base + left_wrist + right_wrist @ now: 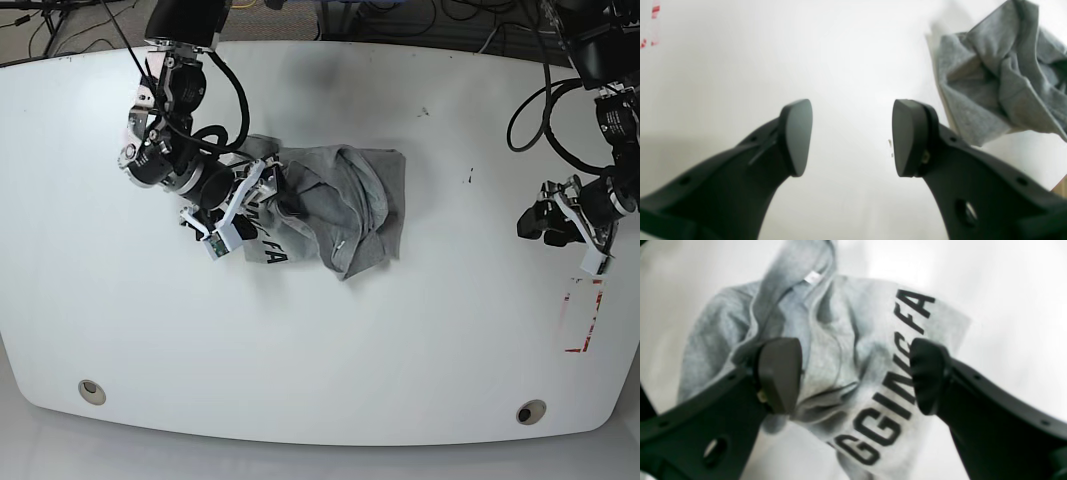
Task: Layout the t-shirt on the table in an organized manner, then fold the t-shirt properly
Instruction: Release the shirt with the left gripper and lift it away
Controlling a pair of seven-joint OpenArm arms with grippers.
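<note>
While the base view shows the whole white table (pixel 330 370) from above, with the grey t-shirt (pixel 340 205) bunched in a crumpled heap a little left of centre, only the wrist cameras show how the jaws stand. In the right wrist view the right gripper (pixel 853 376) hangs just above the t-shirt (pixel 840 350) with its two dark fingers spread wide, nothing between them, and black block lettering (pixel 887 396) runs diagonally across the cloth beneath; a small white label (pixel 812 276) shows near the top of the frame, a detail lost in the base view. In the base view that same right gripper (pixel 238 212) sits over the left edge of the heap, where part of the lettering (pixel 266 240) peeks out. The left gripper (pixel 851 136) is likewise wide open and holds nothing, over bare table (pixel 740 66), with a folded corner of the t-shirt (pixel 1000 83) in the upper right of its frame. The base view places the left gripper (pixel 562 222) far at the right, well apart from the garment and just above a red-and-white mark (pixel 580 315). Two round grommet holes (pixel 91 390) lie near the bottom edge.
</note>
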